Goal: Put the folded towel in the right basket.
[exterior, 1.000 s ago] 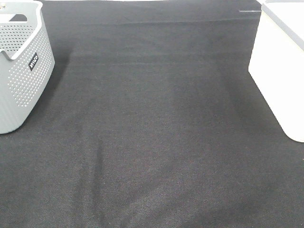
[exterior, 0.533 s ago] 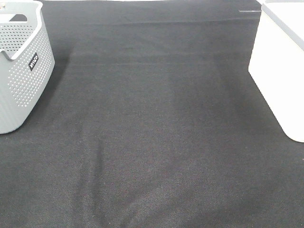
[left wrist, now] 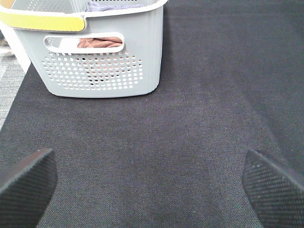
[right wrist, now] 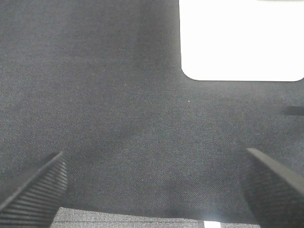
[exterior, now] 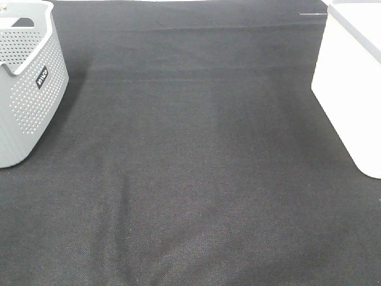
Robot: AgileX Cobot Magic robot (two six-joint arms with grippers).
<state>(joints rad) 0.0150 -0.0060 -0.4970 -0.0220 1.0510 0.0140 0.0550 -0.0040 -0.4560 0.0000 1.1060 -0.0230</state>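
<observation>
Two baskets sit unchanged from the earlier frames: the grey perforated basket [exterior: 27, 83] at upper left, the white basket [exterior: 351, 83] at upper right, on the black surface [exterior: 190, 179]. Its dark label [exterior: 41, 77] carries white writing too small to read. Left pincer [left wrist: 152, 190] and right pincer [right wrist: 152, 190] are both spread wide, holding nothing. Cloth [left wrist: 99, 42] shows through the grey basket's handle slot; whether it is the folded towel cannot be told
</observation>
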